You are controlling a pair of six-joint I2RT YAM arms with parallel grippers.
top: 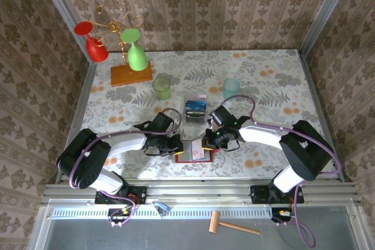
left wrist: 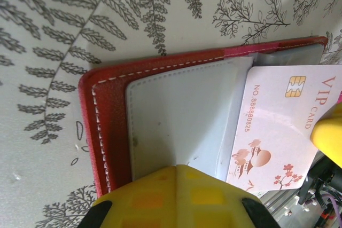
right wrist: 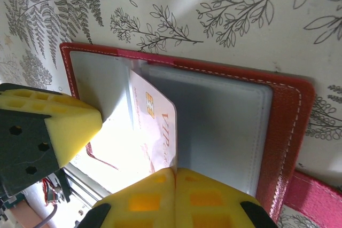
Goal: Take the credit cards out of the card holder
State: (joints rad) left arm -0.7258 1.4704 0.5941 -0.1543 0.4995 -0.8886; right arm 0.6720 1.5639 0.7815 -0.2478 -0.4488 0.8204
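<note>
The card holder lies open on the worktop. On its left leaf the closed, empty left pincer presses down, probably to pin it. Over its middle the right pincer pinches a white VIP card that stands half out. Fern-printed cloth lies beneath the holder and patterned wallpaper rises beyond it.

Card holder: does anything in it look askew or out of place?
Yes. One white VIP card stands half out of its clear pocket, tilted up from the open card holder instead of lying flat. The right gripper looks shut on its edge, so the tilt seems to come from a pull, not damage.
</note>
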